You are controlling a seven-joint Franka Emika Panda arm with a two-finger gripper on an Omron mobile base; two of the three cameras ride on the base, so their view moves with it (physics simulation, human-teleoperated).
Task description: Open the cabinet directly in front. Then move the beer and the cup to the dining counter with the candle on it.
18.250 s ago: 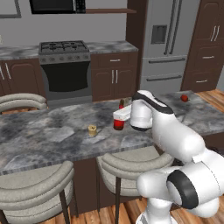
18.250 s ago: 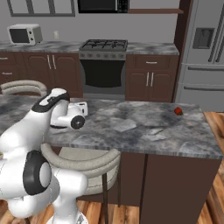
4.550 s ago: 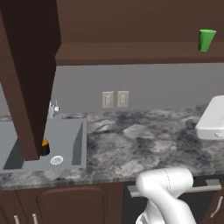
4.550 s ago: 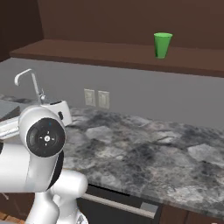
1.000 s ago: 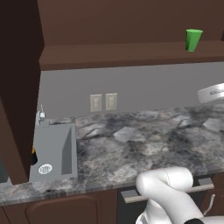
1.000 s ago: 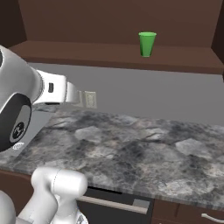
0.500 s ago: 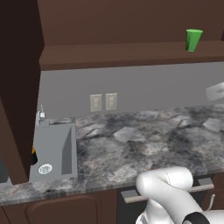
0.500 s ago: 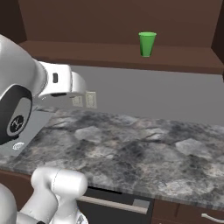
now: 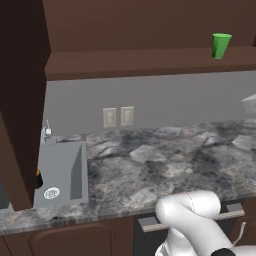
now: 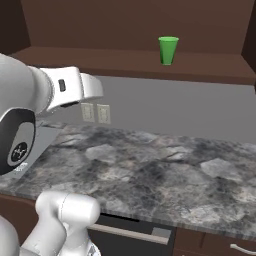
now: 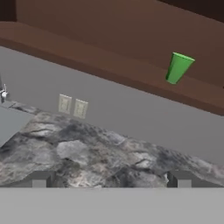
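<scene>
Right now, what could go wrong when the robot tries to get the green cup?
The small bright green tapered cup stands alone near the front edge of the dark brown cabinet shelf, so a clumsy nudge might tip it off onto the grey marbled worktop. The open end effector is low and off to the side, so the white arm could bump the shelf while rising.

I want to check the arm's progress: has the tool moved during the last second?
Yes. In the right base view the arm's end has risen from beside the wall outlets to above them, toward the cabinet shelf.
</scene>
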